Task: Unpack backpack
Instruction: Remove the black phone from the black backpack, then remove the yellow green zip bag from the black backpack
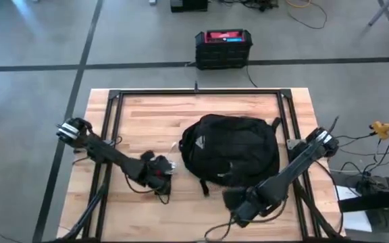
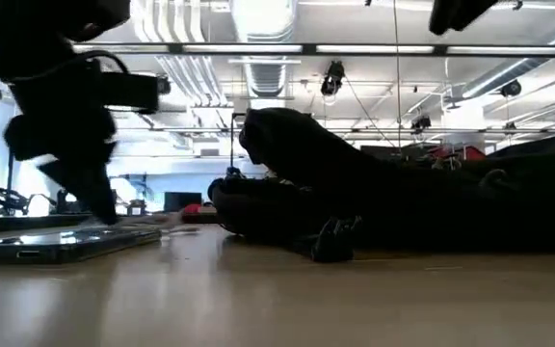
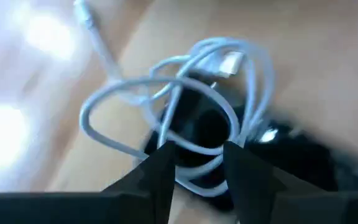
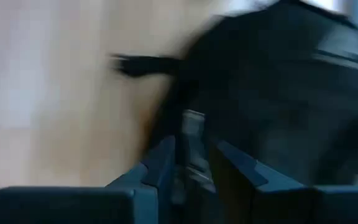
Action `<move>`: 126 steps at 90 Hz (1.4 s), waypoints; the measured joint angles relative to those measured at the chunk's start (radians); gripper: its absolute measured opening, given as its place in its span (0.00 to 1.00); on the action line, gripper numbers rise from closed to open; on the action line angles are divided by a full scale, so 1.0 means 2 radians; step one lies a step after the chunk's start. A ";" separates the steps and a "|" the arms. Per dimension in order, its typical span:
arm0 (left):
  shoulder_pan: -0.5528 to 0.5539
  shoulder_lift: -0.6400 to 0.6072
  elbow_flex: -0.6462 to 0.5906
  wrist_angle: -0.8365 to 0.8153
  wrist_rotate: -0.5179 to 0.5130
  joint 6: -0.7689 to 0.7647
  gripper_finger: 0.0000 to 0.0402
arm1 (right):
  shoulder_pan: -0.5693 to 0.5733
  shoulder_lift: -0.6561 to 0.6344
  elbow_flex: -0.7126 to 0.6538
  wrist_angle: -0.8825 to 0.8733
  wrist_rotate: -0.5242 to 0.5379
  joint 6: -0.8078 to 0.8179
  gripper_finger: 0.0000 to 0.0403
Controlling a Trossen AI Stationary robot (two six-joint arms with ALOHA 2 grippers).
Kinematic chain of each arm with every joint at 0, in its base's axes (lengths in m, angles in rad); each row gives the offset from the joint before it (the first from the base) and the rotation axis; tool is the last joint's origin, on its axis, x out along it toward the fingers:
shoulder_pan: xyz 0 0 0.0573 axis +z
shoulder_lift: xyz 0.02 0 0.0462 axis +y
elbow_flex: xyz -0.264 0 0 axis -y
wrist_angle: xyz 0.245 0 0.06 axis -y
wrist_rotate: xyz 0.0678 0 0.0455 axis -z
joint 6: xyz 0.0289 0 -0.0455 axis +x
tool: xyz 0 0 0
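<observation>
Near the middle of the table [image 1: 147, 121] lies the backpack [image 1: 231, 150], flat on its side, straps trailing toward my near edge. My left gripper [image 3: 197, 163] is just beside its left flank, low over the wood, and between my narrowly parted left fingers [image 3: 157, 177] sits a coiled white cable [image 3: 166, 106] draped over something small and dark. I can't make out whether I'm actually pinching the cable or merely framing it. A flat, shiny device [image 2: 56, 246] lies on the wood close by in the low view.

My right gripper [image 4: 194, 163] is at the backpack's near right corner, nosed against the black fabric, fingers a little apart with a strip of something pale between them, perhaps a zip pull or strap; too blurred to say.

My read: I'm mid-unpack, one item out and being set down. Next move, I'd say, calls for freeing the cable cleanly, then going in again while the right side steadies the opening.
</observation>
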 joint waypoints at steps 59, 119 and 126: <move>0.114 -0.021 0.040 0.189 -0.087 0.350 0.30 | 0.002 -0.013 -0.033 0.053 0.064 0.021 0.46; 0.149 0.192 0.248 0.472 0.059 0.609 0.30 | -0.021 -0.081 -0.031 0.058 0.127 -0.005 0.50; 0.150 0.231 0.288 0.470 0.059 0.611 0.30 | -0.034 -0.090 -0.032 0.043 0.101 -0.029 0.50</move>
